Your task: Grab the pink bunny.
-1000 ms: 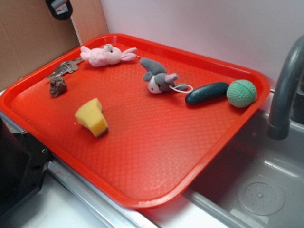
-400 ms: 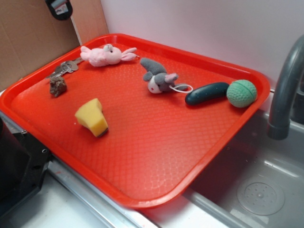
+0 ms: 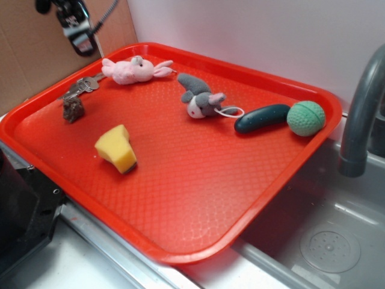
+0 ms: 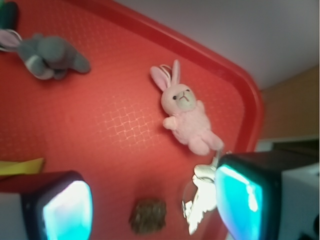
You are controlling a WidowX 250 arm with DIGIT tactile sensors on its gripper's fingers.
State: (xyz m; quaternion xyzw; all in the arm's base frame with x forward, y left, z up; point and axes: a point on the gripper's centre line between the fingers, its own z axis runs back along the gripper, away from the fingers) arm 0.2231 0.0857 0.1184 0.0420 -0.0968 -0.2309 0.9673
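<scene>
Pink bunny (image 3: 133, 70): small pale-pink plush rabbit, lying at the far left corner of the red tray (image 3: 198, 180), ears pointing toward the grey-and-white plush animal (image 3: 203, 99); in the wrist view the pink bunny (image 4: 186, 111) is lying face up, feet nearest the bunch of keys (image 4: 198, 200); nothing is touching it.

Gripper (image 4: 152, 207): hanging above and outside the tray's far left corner in the exterior view (image 3: 77, 24); jaws are standing wide apart and holding nothing, the two pads framing the bottom of the wrist view.

Handling, as a judgement: light, soft, squashing easily under the pads; not fragile, not slippery; ears and limbs are floppy and likely to slip free, so the plump torso is looking like the surest hold, jaws closing across its width.

Neighbours: keys and a brown lumpy object (image 3: 73, 109) sitting just beside the feet, risking being snagged; yellow sponge (image 3: 117, 148), dark green cucumber-shaped item (image 3: 262, 118) and green ball (image 3: 305, 118) lying well apart.
</scene>
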